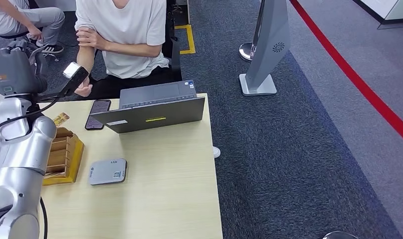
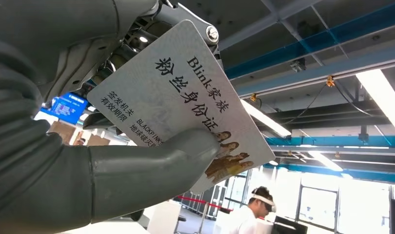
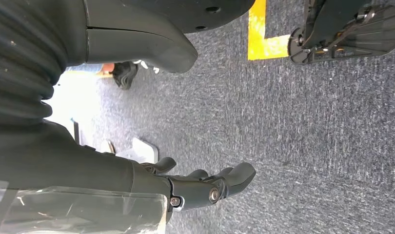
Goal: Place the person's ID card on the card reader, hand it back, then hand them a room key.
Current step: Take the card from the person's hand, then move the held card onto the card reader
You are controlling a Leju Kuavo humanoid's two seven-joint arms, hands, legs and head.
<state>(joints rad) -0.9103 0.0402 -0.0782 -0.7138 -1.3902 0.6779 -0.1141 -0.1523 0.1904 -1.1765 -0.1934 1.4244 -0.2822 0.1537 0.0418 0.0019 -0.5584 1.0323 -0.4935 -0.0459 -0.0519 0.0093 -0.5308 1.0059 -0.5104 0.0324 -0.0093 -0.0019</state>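
Here the left hand (image 1: 72,77) holds the ID card (image 2: 178,100) aimed lengthwise toward the person (image 1: 125,37).

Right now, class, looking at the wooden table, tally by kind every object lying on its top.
Grey open laptop: 1
Black smartphone: 1
Grey flat card reader: 1
Yellow-edged wooden card holder: 1
Gold card: 1
Total: 5

ID card (image 2: 186,102) — "Blink家族 粉丝身份证" | "BLACKPINK" — partly hidden
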